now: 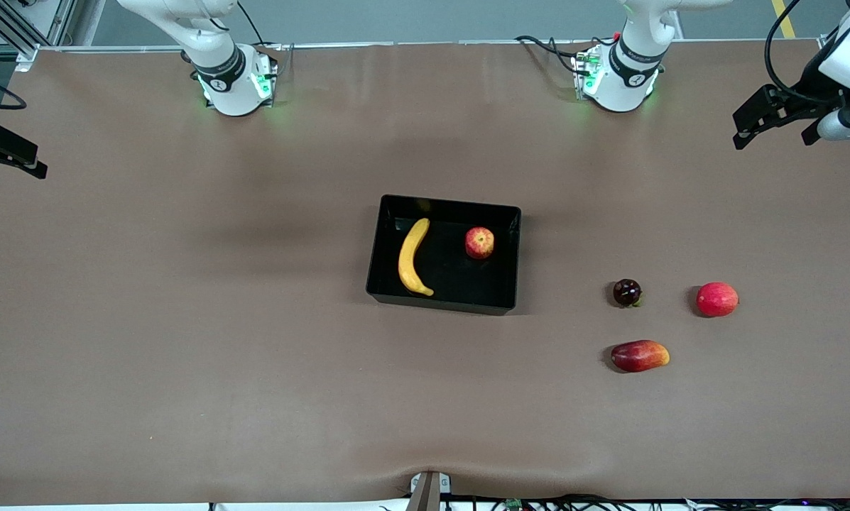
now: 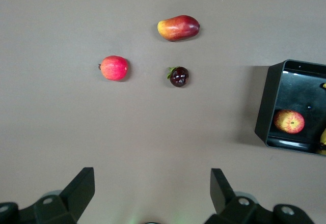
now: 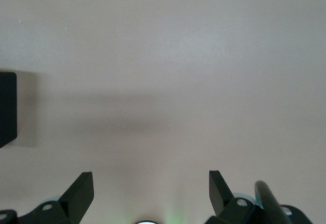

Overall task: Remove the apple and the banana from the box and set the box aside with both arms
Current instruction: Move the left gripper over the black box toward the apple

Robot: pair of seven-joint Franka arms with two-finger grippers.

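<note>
Front view: banana (image 1: 413, 257) lengthwise toward the robots in box (image 1: 444, 301) beside apple (image 1: 479, 243); left hand (image 2: 152, 191), right hand (image 3: 151, 191) both spread, empty.

The scene is lit evenly and softly from above. The brown worktop (image 1: 183, 319) is rendered matte, with a faint bright patch near its middle. Short, soft shadows are cast beside each fruit. Highlights are reflected on the glossy floor of the box (image 1: 444, 298). Green indicator light is spilled around both arm bases. In the wrist views, a broad diffuse shadow is seen ahead of the right gripper (image 3: 151, 186).
</note>
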